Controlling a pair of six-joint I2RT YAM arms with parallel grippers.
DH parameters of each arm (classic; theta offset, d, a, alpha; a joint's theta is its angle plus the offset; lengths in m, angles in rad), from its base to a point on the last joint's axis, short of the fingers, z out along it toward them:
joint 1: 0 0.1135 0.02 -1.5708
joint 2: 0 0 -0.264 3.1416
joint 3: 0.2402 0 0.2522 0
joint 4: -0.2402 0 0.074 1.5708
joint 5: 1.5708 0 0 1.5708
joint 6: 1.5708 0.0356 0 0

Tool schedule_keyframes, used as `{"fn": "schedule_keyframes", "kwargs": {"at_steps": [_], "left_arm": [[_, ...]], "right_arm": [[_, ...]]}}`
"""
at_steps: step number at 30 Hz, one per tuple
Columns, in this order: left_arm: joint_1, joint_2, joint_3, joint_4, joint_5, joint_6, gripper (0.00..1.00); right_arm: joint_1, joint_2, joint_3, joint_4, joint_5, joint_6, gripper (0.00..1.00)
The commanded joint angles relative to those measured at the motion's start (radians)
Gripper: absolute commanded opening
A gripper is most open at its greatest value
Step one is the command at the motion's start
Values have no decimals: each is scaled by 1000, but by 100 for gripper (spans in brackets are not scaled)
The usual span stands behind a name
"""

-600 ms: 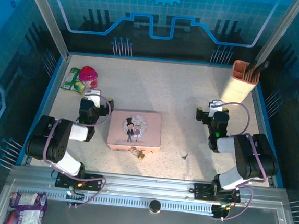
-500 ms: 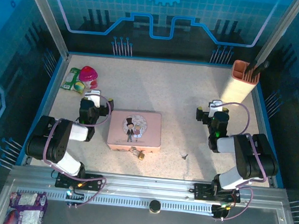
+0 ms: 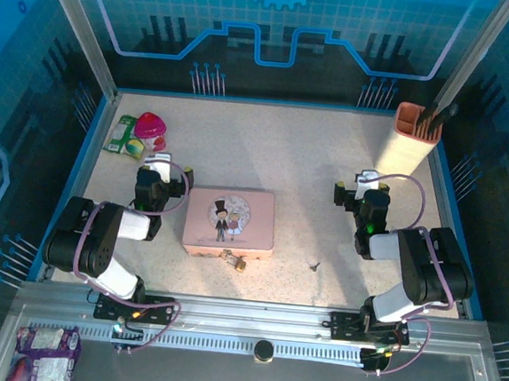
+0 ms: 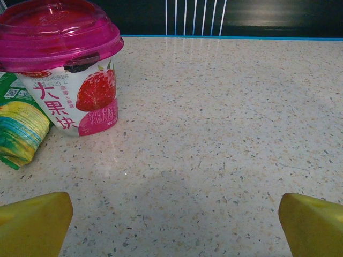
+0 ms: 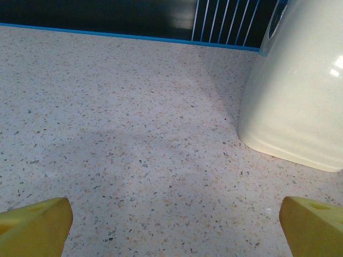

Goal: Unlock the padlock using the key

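left gripper (image 3: 157, 161): spread wide and empty. Its yellow fingertips (image 4: 32, 225) sit at the two bottom corners of the wrist view, with speckled table (image 4: 214, 134) between them. The tips do not touch the table.
right gripper (image 3: 365, 179): spread just as wide and grasping nothing. Its yellow fingertips (image 5: 313, 225) are at the bottom corners of its wrist view.
padlock (image 3: 239, 262): lies on the table at the near edge of the tin, toward its right end, touching or just beside it. It is well apart from both grippers.
key (image 3: 315, 267): a small dark piece flat on the table, right of the padlock and apart from it, between the tin and the right arm's base.
tin (image 3: 230, 221): pink, lying flat mid-table between the two arms.
cup (image 4: 64, 64): pink-lidded strawberry cup, upright, ahead and left of the left gripper, with a green packet (image 4: 19, 128) just beside it.
container (image 5: 300, 91): cream, ahead and right of the right gripper, in the far right corner.
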Motion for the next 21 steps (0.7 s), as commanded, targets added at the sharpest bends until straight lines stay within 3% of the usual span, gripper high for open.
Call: {"fn": "schedule_keyframes", "kwargs": {"at_steps": [1,10,14,19,21], "left_arm": [[5,10,22,6,26,-8,99],[-7,2,-38,112,71,25,99],[-30,-59,-99,173,36,44,99],[-32,-230,-95,20,11,29,99],[-39,-347,-52,-169,3,15,99]], "right_arm": [[3,2,15,19,13,6,99],[3,2,13,20,14,5,99],[10,0,-14,72,-35,-23,100],[37,-12,-29,102,-3,-51,100],[42,-41,-43,103,4,-52,100]]}}
